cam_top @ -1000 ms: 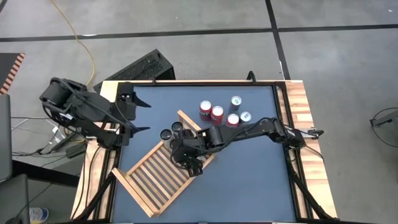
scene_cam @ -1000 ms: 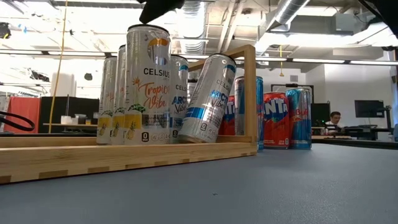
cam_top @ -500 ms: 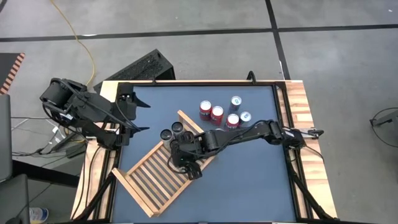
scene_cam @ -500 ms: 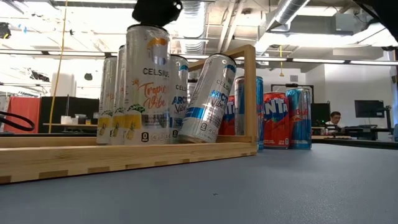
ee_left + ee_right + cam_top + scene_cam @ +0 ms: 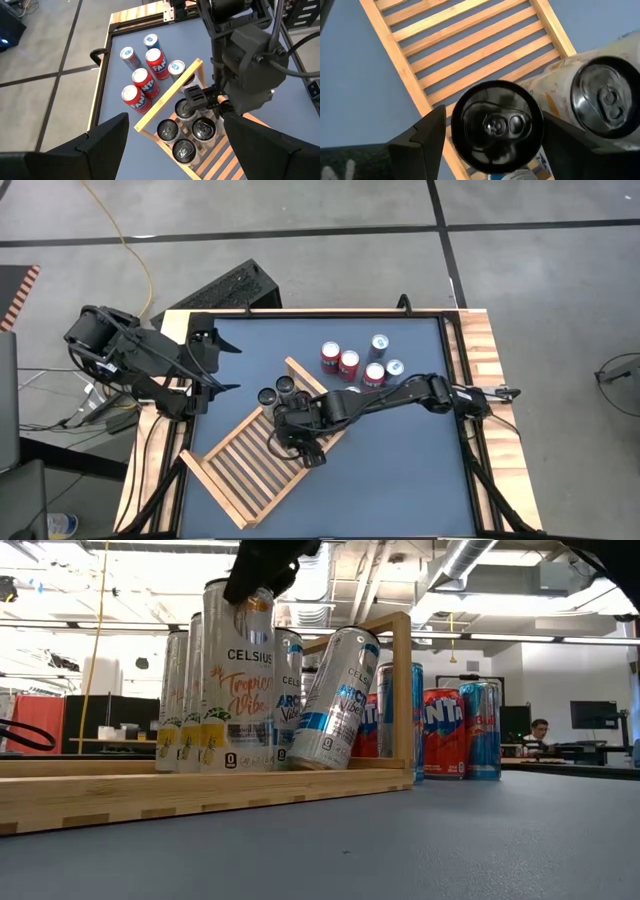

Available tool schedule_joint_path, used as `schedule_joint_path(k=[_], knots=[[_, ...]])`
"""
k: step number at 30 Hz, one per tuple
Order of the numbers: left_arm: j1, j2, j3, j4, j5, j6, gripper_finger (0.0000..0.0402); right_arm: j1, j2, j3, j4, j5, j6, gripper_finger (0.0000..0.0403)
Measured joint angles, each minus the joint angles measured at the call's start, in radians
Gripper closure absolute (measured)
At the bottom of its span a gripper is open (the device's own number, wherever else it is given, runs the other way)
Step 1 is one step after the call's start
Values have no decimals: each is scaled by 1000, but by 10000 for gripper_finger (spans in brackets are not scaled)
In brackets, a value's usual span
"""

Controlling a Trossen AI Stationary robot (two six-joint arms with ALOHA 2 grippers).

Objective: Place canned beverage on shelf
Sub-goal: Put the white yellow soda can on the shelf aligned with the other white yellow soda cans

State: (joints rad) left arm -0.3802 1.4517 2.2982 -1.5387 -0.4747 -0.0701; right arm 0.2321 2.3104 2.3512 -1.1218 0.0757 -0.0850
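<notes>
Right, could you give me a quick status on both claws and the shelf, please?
Right claw astride black-topped can on the shelf, jaws open. Left claw open, waiting at table's left edge. One can leans against the shelf frame.

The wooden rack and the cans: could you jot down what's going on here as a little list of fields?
Rack: slatted wooden shelf lying flat, skewed on the table
Cans on rack: at least five, clustered at one end; one leans against the frame
Cans off rack: at least six, standing on the table
Right gripper: over the black-topped can, fingers either side
Left gripper: open, waiting at the table's left edge
</notes>
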Motion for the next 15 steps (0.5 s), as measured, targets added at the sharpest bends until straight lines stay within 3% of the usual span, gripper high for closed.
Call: schedule_joint_path(k=[10,15], knots=[[0,0,0,-21,-1,-13,87,-4,0,0,-1,0,6,128],[0,0,0,-21,-1,-25,87,-3,0,0,-7,0,6,161]])
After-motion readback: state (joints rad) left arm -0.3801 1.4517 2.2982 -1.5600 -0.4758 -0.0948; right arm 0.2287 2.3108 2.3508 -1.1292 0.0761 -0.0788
